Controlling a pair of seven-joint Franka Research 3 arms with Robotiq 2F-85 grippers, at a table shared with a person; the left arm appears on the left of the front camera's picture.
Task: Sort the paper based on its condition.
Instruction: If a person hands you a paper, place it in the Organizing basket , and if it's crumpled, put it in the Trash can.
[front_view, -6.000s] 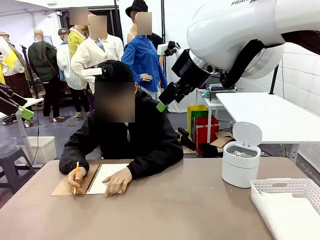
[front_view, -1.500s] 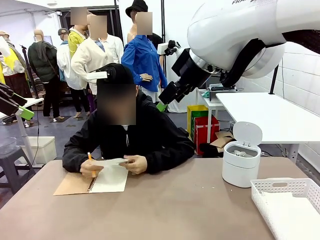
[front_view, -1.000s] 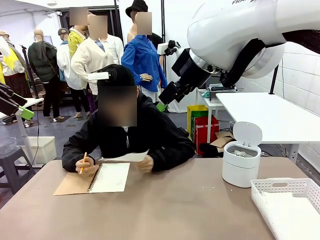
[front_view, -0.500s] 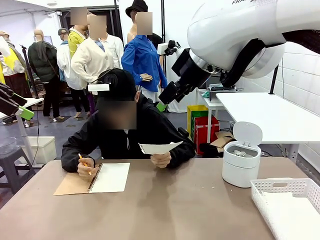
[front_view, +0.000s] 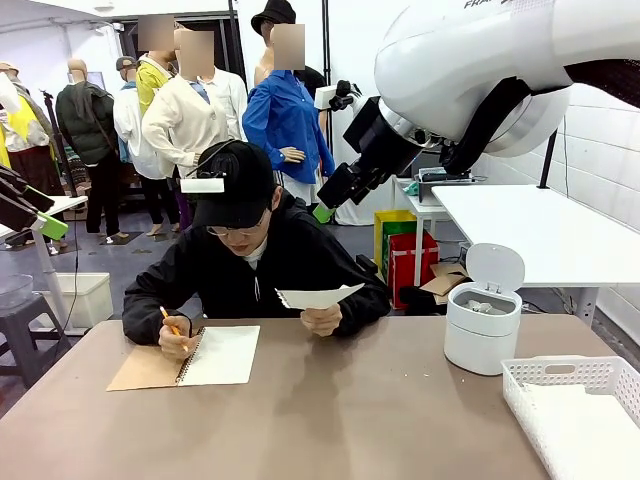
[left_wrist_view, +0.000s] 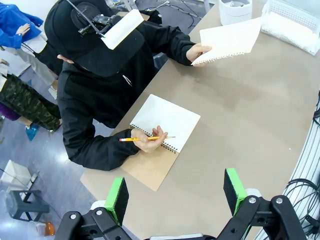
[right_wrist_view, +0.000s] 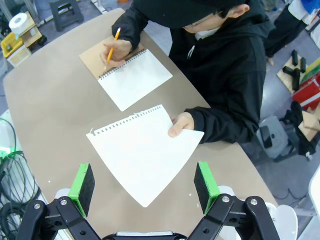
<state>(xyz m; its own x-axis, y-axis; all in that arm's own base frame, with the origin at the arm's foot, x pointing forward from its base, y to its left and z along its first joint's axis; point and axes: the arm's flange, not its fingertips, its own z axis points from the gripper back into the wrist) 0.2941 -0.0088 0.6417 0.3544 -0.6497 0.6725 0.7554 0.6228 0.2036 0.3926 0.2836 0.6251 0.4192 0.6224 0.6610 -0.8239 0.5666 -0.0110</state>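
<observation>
A person across the table holds a flat white torn-out paper sheet (front_view: 318, 296) (left_wrist_view: 230, 40) (right_wrist_view: 145, 152) up in one hand (front_view: 322, 319). The other hand holds a pencil (left_wrist_view: 146, 138) on the open spiral notebook (front_view: 218, 355) (left_wrist_view: 165, 122) (right_wrist_view: 135, 80). My right gripper (front_view: 325, 208) (right_wrist_view: 144, 187) hangs high above the table, open and empty, and in its wrist view the sheet lies between its fingers, far below them. My left gripper (front_view: 48, 225) (left_wrist_view: 176, 196) is also raised, at the left edge, open and empty, above the table's near-left part.
A white bin (front_view: 483, 325) (left_wrist_view: 235, 7) with its lid up stands at the right of the table. A white slatted basket (front_view: 575, 405) (left_wrist_view: 295, 25) sits at the near right corner. Bare brown tabletop (front_view: 340, 420) lies in the middle and front.
The person tore a sheet out of the notebook and carried it to the right, holding it up above the table. Neither arm has moved.
</observation>
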